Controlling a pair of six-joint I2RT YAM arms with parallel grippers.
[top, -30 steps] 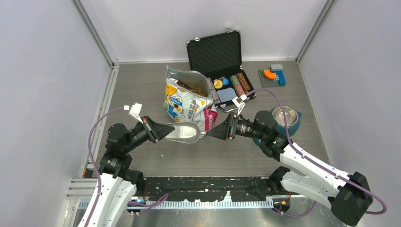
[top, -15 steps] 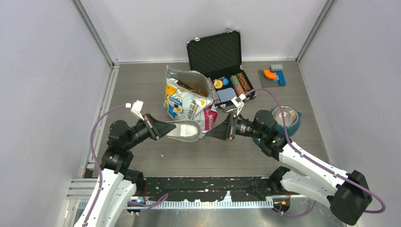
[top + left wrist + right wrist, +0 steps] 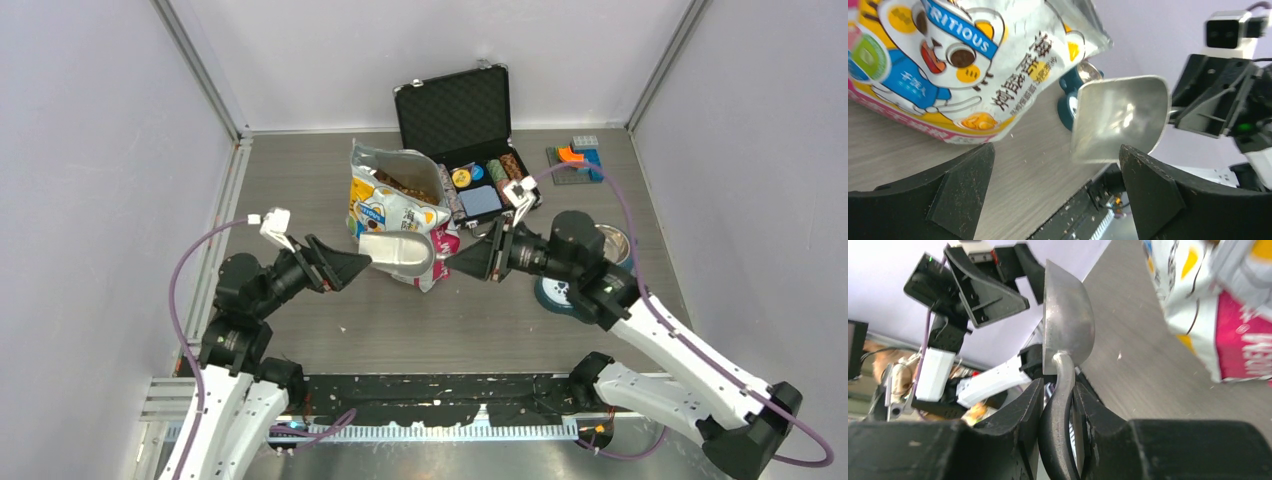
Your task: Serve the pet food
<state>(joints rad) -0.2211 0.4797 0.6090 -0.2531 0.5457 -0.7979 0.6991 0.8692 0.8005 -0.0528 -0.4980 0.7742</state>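
The pet food [image 3: 400, 186] shows as brown kibble in the open mouth of the cat-printed bag [image 3: 392, 215], which stands mid-table. An empty metal scoop [image 3: 398, 253] hangs in front of the bag. My right gripper [image 3: 455, 266] is shut on its metal handle [image 3: 1060, 405], with the scoop bowl [image 3: 1065, 320] pointing away from it. My left gripper [image 3: 360, 265] is open just left of the scoop [image 3: 1120, 117], its jaws wide apart and touching nothing [image 3: 1055, 152]. A teal bowl [image 3: 612, 240] with a metal inside sits at the right, partly hidden behind my right arm.
An open black case [image 3: 465, 130] with poker chips stands behind the bag. Coloured toy blocks [image 3: 575, 160] lie at the back right. Grey walls close in both sides. The teal bowl [image 3: 1068, 95] shows under the bag's edge [image 3: 963, 65] in the left wrist view.
My left gripper has opened and let go of the scoop. My right gripper has closed on the handle and carried the scoop up toward the bag; the right arm has shifted back.
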